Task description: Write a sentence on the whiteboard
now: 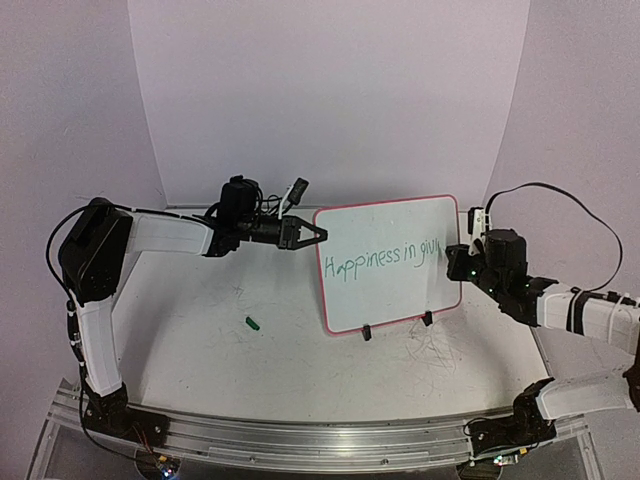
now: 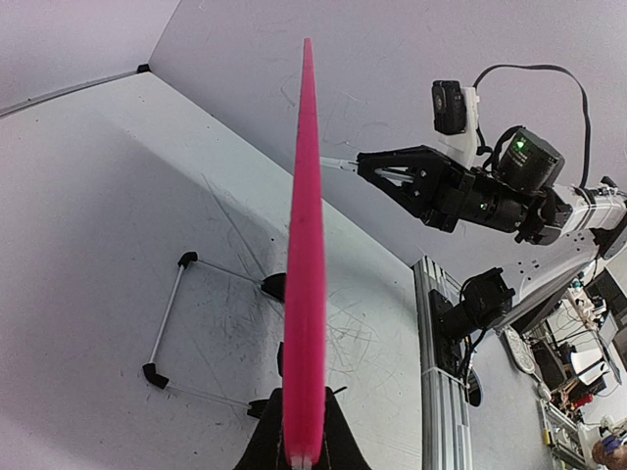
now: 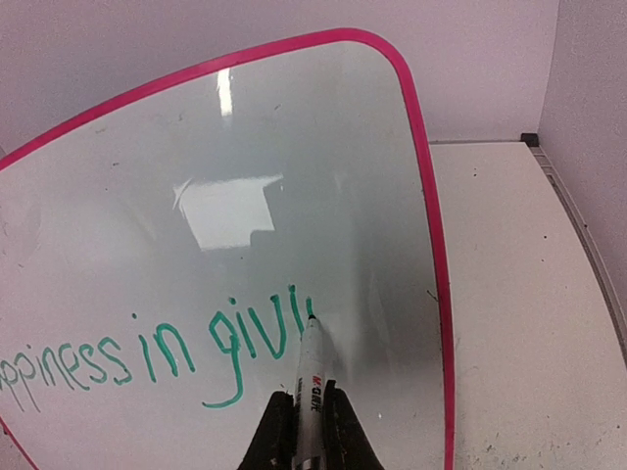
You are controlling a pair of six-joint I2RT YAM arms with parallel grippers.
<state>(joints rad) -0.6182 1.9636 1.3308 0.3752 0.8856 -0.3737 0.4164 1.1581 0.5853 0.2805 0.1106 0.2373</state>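
Note:
The whiteboard [image 1: 390, 225], white with a pink rim, stands upright on two black clip feet at mid-table. My left gripper [image 1: 318, 234] is shut on its left edge; the left wrist view shows the pink rim [image 2: 306, 245] edge-on between the jaws of the left gripper [image 2: 304, 455]. The sentence [image 1: 385, 262] in green reads "Happiness in" and then a partly written word. My right gripper [image 3: 309, 411] is shut on a white marker [image 3: 312, 377]. The marker's tip touches the whiteboard [image 3: 245, 147] at the last green stroke of the sentence [image 3: 176, 348]. The right gripper [image 1: 455, 262] sits at the board's right side.
A small green marker cap [image 1: 253, 322] lies on the table left of the board. Grey scribble marks [image 1: 435, 350] cover the tabletop in front of the board. A thin wire stand [image 2: 167, 313] rests behind it. An aluminium rail [image 1: 300, 440] runs along the near edge.

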